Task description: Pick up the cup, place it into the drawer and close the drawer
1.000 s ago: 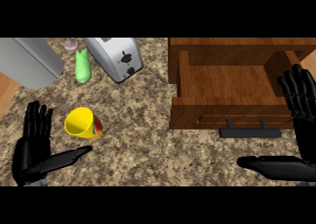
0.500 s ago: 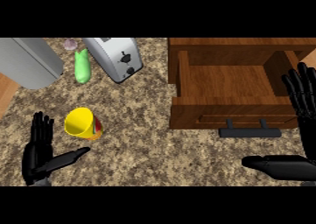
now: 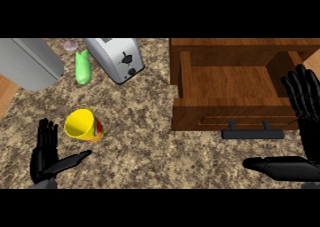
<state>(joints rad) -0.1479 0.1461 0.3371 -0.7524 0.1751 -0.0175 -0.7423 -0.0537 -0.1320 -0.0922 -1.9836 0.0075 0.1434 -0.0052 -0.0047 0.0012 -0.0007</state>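
The speckled bench point(image 3: 155, 146) carries an open wooden drawer point(image 3: 231, 84) at far right. The yellow cup point(image 3: 82, 125) stands upright at near left. The left hand point(image 3: 45, 155), fingers spread, should curl round the cup's wall; the right hand point(image 3: 306, 115) rests open.

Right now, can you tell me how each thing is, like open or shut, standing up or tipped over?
Drawer: pulled open, nothing inside.
Yellow cup: standing upright on the counter, not held.
Left hand: open, fingers straight, beside the cup, apart from it.
Right hand: open, fingers straight, at the drawer's right side.
Toaster: standing upright on the counter, slots empty.
Green bottle: lying down.
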